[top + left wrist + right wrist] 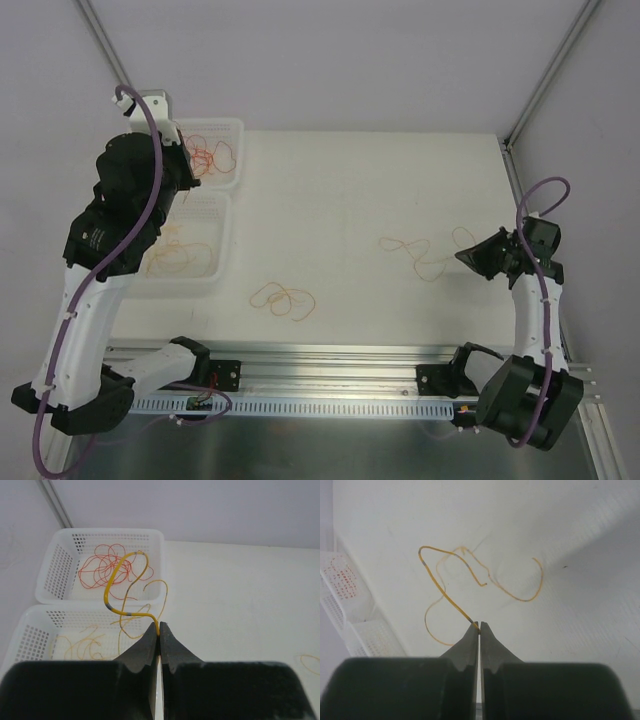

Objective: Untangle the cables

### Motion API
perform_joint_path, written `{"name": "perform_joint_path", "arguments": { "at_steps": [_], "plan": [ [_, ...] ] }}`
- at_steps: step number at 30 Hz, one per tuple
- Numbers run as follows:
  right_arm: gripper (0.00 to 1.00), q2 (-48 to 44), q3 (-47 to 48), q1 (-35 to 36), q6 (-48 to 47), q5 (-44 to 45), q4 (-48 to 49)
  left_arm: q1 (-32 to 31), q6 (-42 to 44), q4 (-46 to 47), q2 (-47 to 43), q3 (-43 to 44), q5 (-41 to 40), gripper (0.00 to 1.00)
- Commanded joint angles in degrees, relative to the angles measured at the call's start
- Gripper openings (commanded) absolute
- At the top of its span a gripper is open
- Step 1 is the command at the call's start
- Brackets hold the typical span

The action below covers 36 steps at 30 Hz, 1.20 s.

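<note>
left claw (159, 626): clenched on the end of a banded yellow cable (105, 597), held over the near basket (30, 612).
banded yellow cable: rises from the pinch in an S-curve, off the bench (360, 180), in front of both baskets.
right claw (479, 626): pinched tight on the end of a yellow strand (442, 590), over the right side of the bench.
yellow strand: arcs up from the pinch and curls back; paler loops (532, 592) lie on the bench beneath it, possibly part of the same strand.
far basket (155, 535): white, holds tangled red cables (97, 570).
near basket: white, just beside the far basket, holds thin yellow cables (82, 645).
loose tangle (285, 298): orange loops flat on the bench near its front edge, well apart from both claws.
</note>
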Motion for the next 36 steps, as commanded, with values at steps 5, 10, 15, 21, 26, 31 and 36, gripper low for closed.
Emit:
{"name": "perform_joint_path", "arguments": {
  "at_steps": [5,10,15,21,26,31,36],
  "plan": [
    [0.01,-0.9,3.6,5.9,-3.9,-0.4,-0.8,4.7,4.3,1.7,4.7,2.4,0.0,0.00],
    [0.01,-1.4,4.6,9.1,-6.3,1.1,-2.7,12.0,1.7,1.8,7.1,-2.2,3.3,0.00],
    [0.01,-1.6,5.4,11.3,-7.2,1.9,-3.7,17.0,-1.9,1.8,4.7,-8.9,3.3,0.00],
    [0.01,-0.7,6.5,13.7,-7.7,2.5,-4.1,23.7,-4.8,2.2,1.2,-21.5,1.0,0.00],
    [0.01,0.4,9.2,16.9,-8.1,3.4,-4.5,27.9,-5.7,4.0,1.5,-30.2,2.0,0.33],
    [0.01,1.5,12.0,22.7,-8.7,3.9,-5.0,27.9,-4.4,4.0,-0.2,-28.3,7.9,0.99],
    [0.01,1.8,14.9,29.4,-9.4,4.4,-4.8,27.7,-2.7,3.9,-3.0,-26.2,26.3,0.99]
  ]
}}
